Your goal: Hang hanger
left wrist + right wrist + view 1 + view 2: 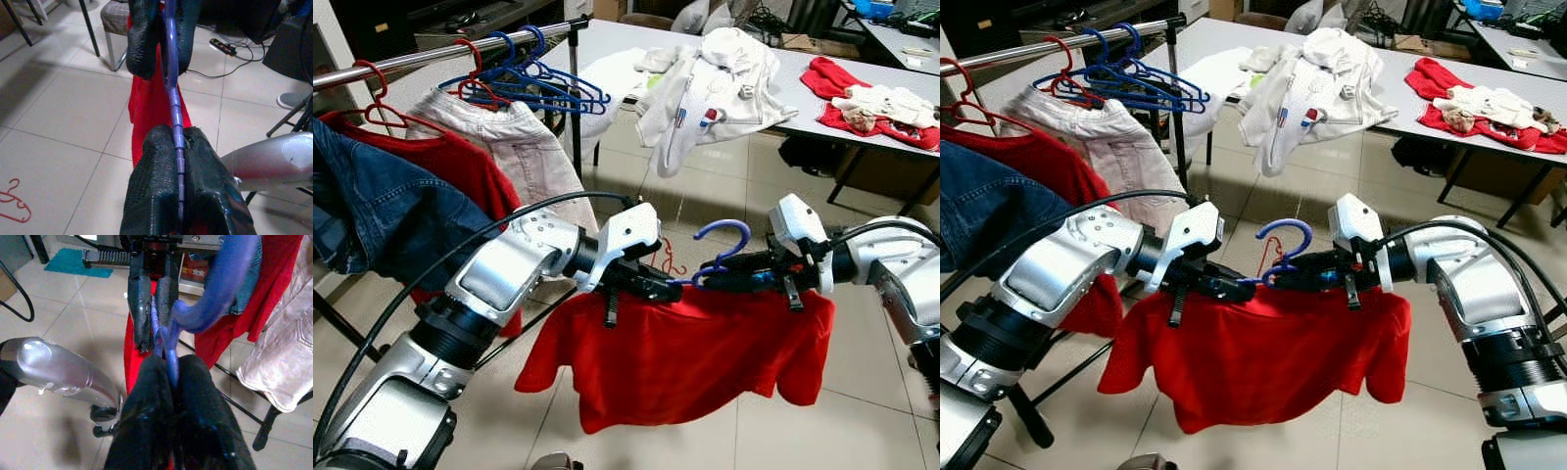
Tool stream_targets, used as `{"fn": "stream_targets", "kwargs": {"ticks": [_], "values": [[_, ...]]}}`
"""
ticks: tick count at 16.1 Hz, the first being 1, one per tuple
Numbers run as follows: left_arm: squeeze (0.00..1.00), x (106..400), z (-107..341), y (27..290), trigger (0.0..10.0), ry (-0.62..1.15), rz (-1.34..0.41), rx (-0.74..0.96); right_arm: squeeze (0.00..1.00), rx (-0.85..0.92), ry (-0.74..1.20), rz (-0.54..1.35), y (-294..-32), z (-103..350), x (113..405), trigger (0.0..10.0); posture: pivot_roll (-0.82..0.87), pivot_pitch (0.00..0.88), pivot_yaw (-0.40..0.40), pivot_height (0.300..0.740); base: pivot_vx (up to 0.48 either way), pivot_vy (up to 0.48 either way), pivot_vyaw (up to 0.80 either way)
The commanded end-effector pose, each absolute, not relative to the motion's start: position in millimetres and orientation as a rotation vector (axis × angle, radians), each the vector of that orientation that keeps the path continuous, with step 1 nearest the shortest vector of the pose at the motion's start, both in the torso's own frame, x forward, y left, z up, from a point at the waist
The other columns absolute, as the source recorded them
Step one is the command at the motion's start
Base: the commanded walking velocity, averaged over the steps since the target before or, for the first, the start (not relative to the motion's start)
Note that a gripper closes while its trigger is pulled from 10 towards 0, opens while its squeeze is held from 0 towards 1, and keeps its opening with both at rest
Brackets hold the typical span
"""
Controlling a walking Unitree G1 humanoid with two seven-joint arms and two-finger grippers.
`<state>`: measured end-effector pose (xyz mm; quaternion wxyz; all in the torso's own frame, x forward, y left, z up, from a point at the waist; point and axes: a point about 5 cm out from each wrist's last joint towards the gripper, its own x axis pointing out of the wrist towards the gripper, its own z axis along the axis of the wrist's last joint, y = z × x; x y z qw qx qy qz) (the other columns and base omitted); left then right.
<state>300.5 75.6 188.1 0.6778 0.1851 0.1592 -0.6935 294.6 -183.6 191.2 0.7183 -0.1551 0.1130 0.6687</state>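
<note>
Both pincers, left pincer (672,285) and right pincer (717,272), were clamped on the blue hanger (724,238) carrying a red shirt (685,352), held level in mid-air, likely to steady it for hooking onto the rail (431,56) behind.

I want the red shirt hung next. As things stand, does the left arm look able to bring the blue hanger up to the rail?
Probably yes. The rail lies up and to the robot's left of the left pincer. Both pincers grip the blue hanger, so the right pincer must follow or let go.
</note>
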Motion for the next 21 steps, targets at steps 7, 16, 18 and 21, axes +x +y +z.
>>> {"fn": "stream_targets", "kwargs": {"ticks": [7,16,18,21], "values": [[0.00,304.1,199.6,72.2,6.7,0.284,-1.572,0.425,0.00,-0.376,0.210,1.474,-185.5,206.5,297.9,0.0,0.04,0.000,-0.028,0.740,0.000,0.000,0.00],[0.00,308.5,223.1,78.5,10.0,0.116,-1.558,0.295,0.00,-0.360,0.242,1.381,-193.6,193.4,294.2,0.0,0.05,0.000,-0.024,0.740,0.000,0.000,0.00],[0.00,311.7,213.7,92.9,10.0,0.167,-1.480,0.351,0.00,-0.350,0.248,1.295,-197.9,181.2,292.6,0.0,0.05,0.000,-0.012,0.740,0.000,0.000,0.00],[0.00,314.9,191.2,121.6,10.0,0.258,-1.284,0.462,0.00,-0.339,0.217,1.141,-201.4,166.4,291.7,0.0,0.05,0.000,0.007,0.740,0.000,0.000,0.00]]}}
